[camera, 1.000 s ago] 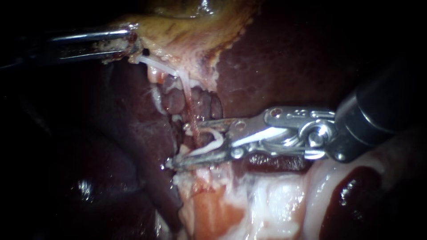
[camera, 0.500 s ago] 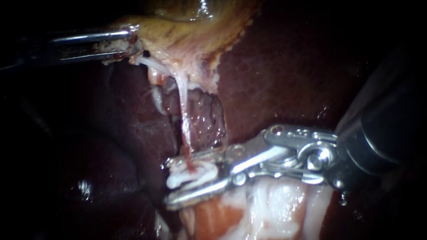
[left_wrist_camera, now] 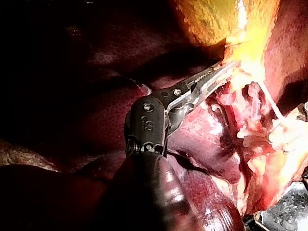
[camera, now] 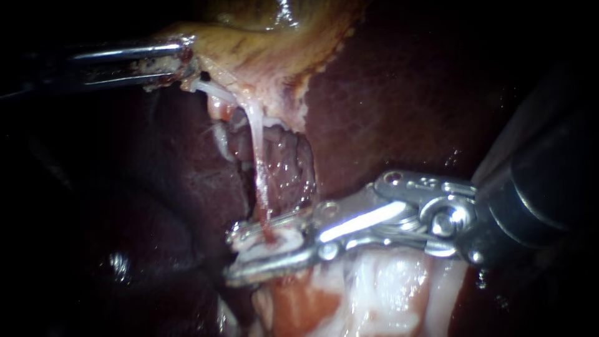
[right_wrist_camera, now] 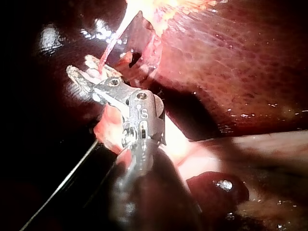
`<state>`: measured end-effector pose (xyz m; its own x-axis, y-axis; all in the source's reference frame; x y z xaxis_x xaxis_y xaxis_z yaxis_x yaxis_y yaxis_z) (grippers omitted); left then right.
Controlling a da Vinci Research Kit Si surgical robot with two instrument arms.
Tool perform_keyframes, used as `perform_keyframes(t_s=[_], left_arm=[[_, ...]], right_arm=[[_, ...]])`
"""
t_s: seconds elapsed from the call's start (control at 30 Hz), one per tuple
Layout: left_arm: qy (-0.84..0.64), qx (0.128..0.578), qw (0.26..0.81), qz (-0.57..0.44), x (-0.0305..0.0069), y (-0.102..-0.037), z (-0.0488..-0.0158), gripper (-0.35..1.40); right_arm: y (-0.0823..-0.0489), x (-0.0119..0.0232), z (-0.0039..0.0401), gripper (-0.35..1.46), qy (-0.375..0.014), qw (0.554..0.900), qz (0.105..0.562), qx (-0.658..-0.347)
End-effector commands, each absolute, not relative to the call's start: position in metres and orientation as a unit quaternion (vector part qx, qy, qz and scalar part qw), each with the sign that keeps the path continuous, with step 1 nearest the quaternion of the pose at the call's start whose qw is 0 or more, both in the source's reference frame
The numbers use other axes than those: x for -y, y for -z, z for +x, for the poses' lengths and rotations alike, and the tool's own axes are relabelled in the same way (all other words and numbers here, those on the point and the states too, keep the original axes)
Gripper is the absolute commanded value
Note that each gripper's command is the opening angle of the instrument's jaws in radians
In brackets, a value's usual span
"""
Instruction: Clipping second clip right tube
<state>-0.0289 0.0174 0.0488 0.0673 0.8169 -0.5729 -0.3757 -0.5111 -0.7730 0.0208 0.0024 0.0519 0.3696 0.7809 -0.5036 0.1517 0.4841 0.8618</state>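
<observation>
Right instrument (camera: 229,256), shaft in from the right, nearest the lens: jaws still partly open around the lower end of the tube (camera: 257,156), with a white clip held in the gap between them and touching both. The tube crosses these jaws roughly at right angles, in the half toward their tips. It meets the upper jaw at a small red spot. From there its long axis runs straight away from the jaws, taut and thin, pale with a reddish streak, toward the gallbladder (camera: 262,50). The right wrist view agrees: the strand rises from between the jaws, in the half toward their tips. Under and behind the right instrument's jaws lies wet pale tissue (camera: 374,293), white and pink. Beyond the tube's far end is the left instrument (camera: 186,59), shaft in from the left, well apart from the right one. Its jaws are closed on the yellowish edge of the gallbladder, beside where the tube joins. The left wrist view shows the same bite, both jaws pressed on brightly lit yellow tissue. A second whitish strand runs from that bite toward the tube's upper end. The liver (camera: 387,93) lies either side of the tube and beyond the right instrument: dark red, glistening, finely mottled. Everything farther out is in deep shadow.
</observation>
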Motion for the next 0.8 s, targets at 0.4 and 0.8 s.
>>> perform_keyframes(t_s=[0.4, 0.8], left_arm=[[-0.655, 0.193, 0.455, -0.571, -0.0175, -0.0489, -0.0289, -0.35], [-0.655, 0.193, 0.455, -0.571, -0.0175, -0.0489, -0.0289, -0.35]], right_arm=[[-0.0521, -0.0026, 0.0203, -0.35, -0.232, 0.696, 0.456, -0.503], [-0.0522, -0.0026, 0.0202, -0.35, -0.229, 0.71, 0.454, -0.488]])
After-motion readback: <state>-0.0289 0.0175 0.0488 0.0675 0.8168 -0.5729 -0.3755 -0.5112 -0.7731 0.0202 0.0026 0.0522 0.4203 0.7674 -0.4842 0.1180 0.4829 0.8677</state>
